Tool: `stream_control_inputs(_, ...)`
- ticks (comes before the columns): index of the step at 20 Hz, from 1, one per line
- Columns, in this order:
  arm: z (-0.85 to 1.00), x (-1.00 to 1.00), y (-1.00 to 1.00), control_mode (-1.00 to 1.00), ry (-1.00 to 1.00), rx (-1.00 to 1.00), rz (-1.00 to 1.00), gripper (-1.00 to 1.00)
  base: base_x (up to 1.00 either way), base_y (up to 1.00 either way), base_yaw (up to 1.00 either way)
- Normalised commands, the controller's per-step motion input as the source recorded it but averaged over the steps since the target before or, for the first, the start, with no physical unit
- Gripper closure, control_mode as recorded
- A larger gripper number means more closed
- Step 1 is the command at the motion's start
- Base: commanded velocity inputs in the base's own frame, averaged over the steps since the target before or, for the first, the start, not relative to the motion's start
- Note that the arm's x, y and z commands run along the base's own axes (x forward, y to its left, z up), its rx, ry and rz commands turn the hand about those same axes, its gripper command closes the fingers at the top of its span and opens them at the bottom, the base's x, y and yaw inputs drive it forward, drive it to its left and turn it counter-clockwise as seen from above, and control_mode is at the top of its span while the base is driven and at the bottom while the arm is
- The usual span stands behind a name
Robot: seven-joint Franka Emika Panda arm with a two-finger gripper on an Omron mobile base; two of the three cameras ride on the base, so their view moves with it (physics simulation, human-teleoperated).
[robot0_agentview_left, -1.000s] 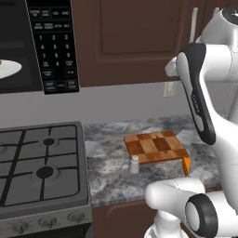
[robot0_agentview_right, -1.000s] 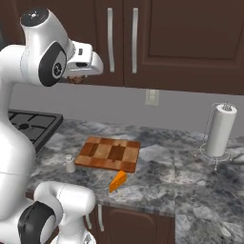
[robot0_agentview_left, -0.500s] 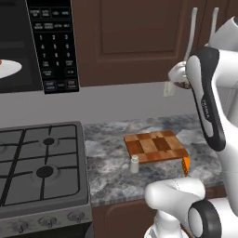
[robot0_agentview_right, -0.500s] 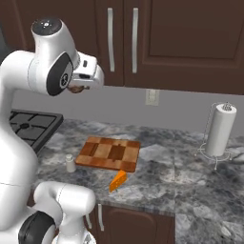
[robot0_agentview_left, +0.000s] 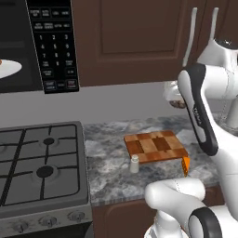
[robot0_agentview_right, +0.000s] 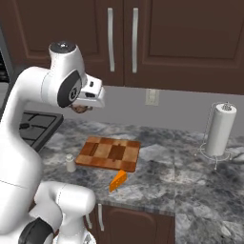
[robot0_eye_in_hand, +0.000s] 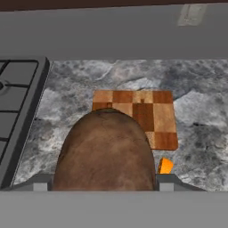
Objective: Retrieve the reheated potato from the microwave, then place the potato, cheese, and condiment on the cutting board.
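In the hand view the potato [robot0_eye_in_hand: 106,151] is sitting at the bottom centre, gripped between the gripper's [robot0_eye_in_hand: 105,185] two fingers, which are closed against its sides. It is showing as a matte dark brown lump, rounded on top, its long axis running up the frame toward the cutting board [robot0_eye_in_hand: 139,116]. The board is lying at mid-frame on the speckled grey counter [robot0_eye_in_hand: 200,116], with bare stone open on its right and above it up to the grey wall. The stove's [robot0_eye_in_hand: 18,102] edge is bounding the left side, a strip of counter between it and the board. An orange cheese wedge [robot0_eye_in_hand: 165,166] is lying just off the board's lower right corner.

In the right base view the gripper [robot0_agentview_right: 82,107] is hanging in the upper left, well above the board [robot0_agentview_right: 108,153]; the condiment [robot0_agentview_right: 70,163] is standing just beside its left end. A paper towel holder [robot0_agentview_right: 219,131] is standing far right. In the left base view the microwave [robot0_agentview_left: 35,44] is filling the upper left, a white plate showing.
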Motion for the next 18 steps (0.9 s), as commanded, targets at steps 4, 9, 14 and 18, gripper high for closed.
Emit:
stream_control_inputs(4, -0.71, 0.31, 0.00, -1.00, 0.24, 0.01, 0.00, 1.00, 0.00, 0.00, 0.00)
stream_control_inputs(9, -0.79, 0.48, 0.00, -1.00, 0.18, 0.01, 0.00, 1.00, 0.00, 0.00, 0.00)
stream_control_inputs(14, -0.78, 0.68, 0.00, -1.00, 0.17, 0.00, 0.00, 1.00, 0.00, 0.00, 0.00)
stream_control_inputs(18, -0.74, 0.53, -0.03, -1.00, 0.13, 0.00, 0.00, 1.00, 0.00, 0.00, 0.00)
